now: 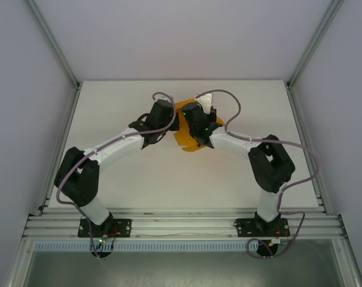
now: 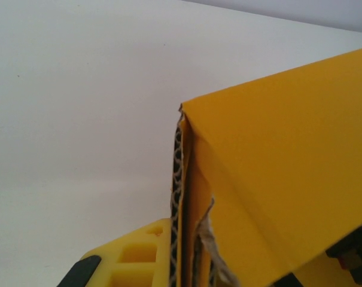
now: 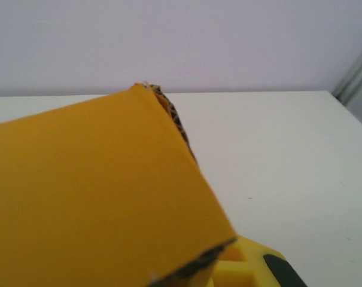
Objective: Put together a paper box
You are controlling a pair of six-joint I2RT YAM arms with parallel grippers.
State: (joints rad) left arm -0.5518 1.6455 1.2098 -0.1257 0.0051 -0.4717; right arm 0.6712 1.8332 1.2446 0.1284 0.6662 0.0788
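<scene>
Above table, paper box, seemingly clamped.

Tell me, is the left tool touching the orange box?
Touching. The left wrist view shows the left tool shut on the paper box, with its yellow finger flush against the card's edge.

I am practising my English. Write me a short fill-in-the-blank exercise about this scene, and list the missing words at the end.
1. The paper box is made of ___ card.
2. The table below it is ___ in colour.
3. Counting the left arm and the right arm, ___ arms reach the box.

Missing words: orange; white; two.
</scene>
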